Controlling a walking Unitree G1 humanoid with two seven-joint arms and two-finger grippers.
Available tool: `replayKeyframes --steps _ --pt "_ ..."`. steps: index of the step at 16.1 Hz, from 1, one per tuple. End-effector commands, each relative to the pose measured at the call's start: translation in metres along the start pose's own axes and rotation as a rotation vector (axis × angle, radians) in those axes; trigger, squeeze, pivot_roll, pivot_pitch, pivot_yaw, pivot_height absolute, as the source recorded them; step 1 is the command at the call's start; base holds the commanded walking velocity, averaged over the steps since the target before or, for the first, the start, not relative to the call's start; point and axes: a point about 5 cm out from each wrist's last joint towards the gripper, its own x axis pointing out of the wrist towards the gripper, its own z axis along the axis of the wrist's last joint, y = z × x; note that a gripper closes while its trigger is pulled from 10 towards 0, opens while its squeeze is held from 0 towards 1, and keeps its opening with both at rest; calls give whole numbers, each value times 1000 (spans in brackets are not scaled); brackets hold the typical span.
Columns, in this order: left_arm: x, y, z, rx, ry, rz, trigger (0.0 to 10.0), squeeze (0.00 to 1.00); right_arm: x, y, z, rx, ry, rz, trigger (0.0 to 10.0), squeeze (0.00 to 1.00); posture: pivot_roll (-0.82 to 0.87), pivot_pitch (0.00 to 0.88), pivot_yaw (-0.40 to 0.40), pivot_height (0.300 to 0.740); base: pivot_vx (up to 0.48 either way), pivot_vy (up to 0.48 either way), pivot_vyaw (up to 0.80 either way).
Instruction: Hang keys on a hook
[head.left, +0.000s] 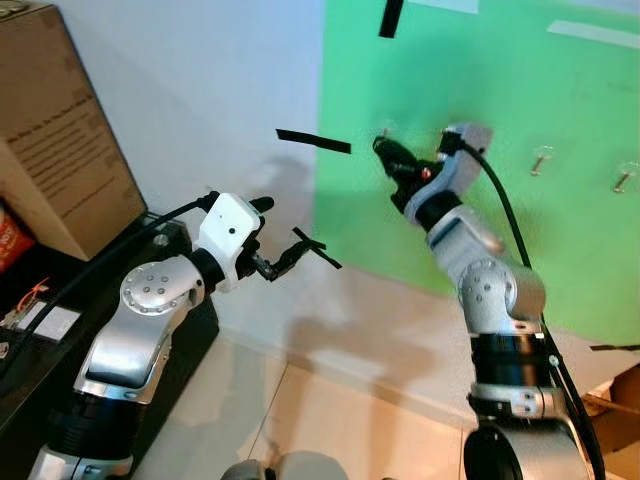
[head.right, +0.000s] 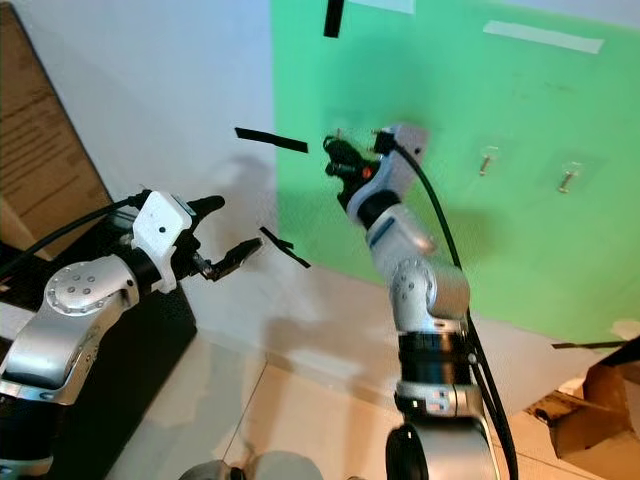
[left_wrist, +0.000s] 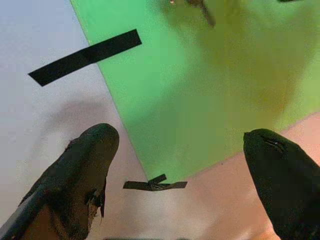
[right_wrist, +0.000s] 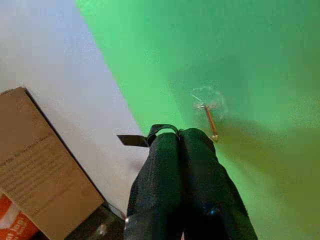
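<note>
Green wall panel (head.left: 560, 250), right pincer (right_wrist: 179, 134) closed beside hook (right_wrist: 207, 114)

Cardboard box (head.left: 60, 140), side face: several lines of dark print, too small and blurred to read. Orange packet (head.left: 12, 240) beside it: white marks, illegible. White label (head.left: 55, 322) on the dark cabinet: nothing legible.

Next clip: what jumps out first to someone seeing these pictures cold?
The bright green sheet taped to the white wall, with small clear hooks stuck on it. The right gripper is raised to the leftmost hook, fingers pressed together on a dark loop. The left gripper hangs open lower, near the sheet's edge.
</note>
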Motion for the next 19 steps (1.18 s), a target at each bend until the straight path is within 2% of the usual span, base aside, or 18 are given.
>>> replayKeyframes --steps 1,13,19 --pt "-1 -2 3 1 -6 -19 10000 0 2 -3 1 31 -7 -16 10000 0 28 0 -17 740 0 0 0" --pt "-2 -2 8 -4 -15 -48 10000 0 18 -13 1 111 -12 -54 10000 0 46 0 -18 740 0 0 0" --pt "-2 -3 9 -6 -19 -56 10000 0 25 -15 0 122 -8 -76 10000 0 48 0 -20 740 0 0 0"
